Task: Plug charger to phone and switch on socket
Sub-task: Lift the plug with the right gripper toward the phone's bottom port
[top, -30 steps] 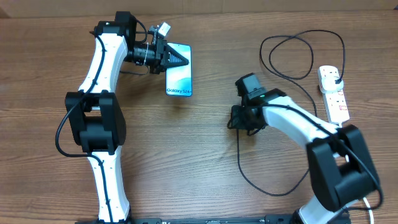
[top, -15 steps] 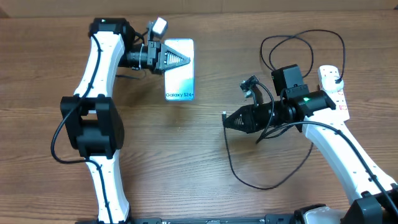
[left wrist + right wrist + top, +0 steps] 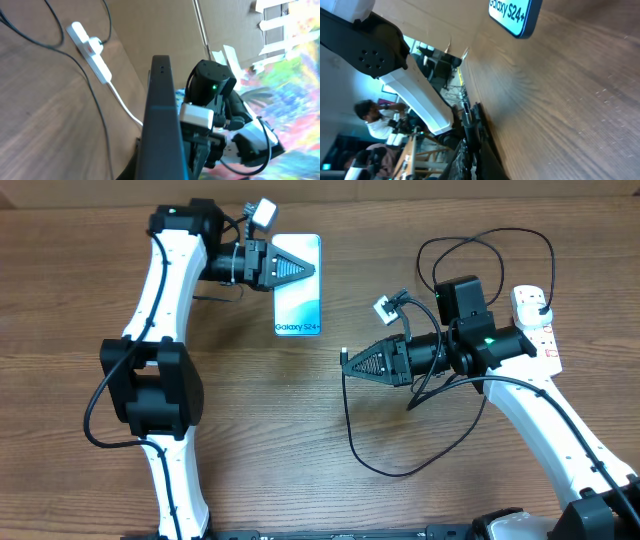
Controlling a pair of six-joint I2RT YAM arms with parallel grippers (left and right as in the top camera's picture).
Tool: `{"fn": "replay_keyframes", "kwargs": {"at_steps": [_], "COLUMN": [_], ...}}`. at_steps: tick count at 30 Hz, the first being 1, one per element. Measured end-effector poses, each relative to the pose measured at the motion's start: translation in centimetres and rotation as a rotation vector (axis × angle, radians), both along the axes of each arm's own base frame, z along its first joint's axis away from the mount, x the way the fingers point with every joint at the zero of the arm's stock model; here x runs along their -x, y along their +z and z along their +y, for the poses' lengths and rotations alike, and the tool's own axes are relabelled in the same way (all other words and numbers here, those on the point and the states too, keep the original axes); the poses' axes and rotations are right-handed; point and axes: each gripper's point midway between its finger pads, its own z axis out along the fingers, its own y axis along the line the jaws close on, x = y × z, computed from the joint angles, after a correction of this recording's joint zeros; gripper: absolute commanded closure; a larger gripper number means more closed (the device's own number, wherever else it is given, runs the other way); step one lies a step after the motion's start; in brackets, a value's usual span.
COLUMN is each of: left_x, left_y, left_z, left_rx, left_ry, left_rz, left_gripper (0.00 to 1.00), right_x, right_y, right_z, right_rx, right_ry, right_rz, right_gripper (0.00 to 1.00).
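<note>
Open table (image 3: 250,430) lies between the charger (image 3: 345,412) tip and the phone (image 3: 298,305) edge.

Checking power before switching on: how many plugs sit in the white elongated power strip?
1: a small white plug at the far end of the white power strip; no other shows.

Seen from overhead, the left fingers (image 3: 285,268) cover the 9 o'clock edge of the phone (image 3: 300,295), hiding how they meet it. The socket (image 3: 550,358) is partly hidden under the right arm (image 3: 520,395), and its switches are too small to read. The charger (image 3: 345,405) ends in a mere speck at the right fingers (image 3: 380,363).

In the left wrist view the phone (image 3: 162,110) stands edge-on, its screen unseen, and is cut off at 6 o'clock.

In the right wrist view only one corner of the phone (image 3: 512,15) shows, at 12 o'clock. The right fingers (image 3: 475,155) are a dark blur, and nothing between them can be told.
</note>
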Motion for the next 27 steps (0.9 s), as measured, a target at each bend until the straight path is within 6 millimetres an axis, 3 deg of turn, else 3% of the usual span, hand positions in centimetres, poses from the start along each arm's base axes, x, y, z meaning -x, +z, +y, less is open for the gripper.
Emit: {"fn": "replay_keyframes", "kwargs": {"at_steps": [7,16,22,27], "left_x": [1.3,1.7,0.9,-1.2], "left_y": [0.1,0.1,0.1,0.4], "left_z": [-2.5,-3.2,-3.4,-3.7], "left_rx": [-0.018,-0.027,-0.019,-0.008], "left_ry": [-0.052,-0.068,-0.066,-0.059], "left_rz": [0.179,0.253,0.204,0.139], "left_gripper": [0.96,0.96,0.96,0.96], "right_x": [1.7,0.3,-1.2,-1.8], "right_y": [0.9,1.7,2.2,1.9], "right_z": [2.9,4.1,4.3,4.2], "right_rx": [-0.029,-0.026,-0.025,-0.001], "right_ry": [0.083,0.011,-0.057,-0.107], "right_rz": [-0.002,0.055,0.075,0.112], "right_gripper": [0.96,0.96,0.96,0.96]}}
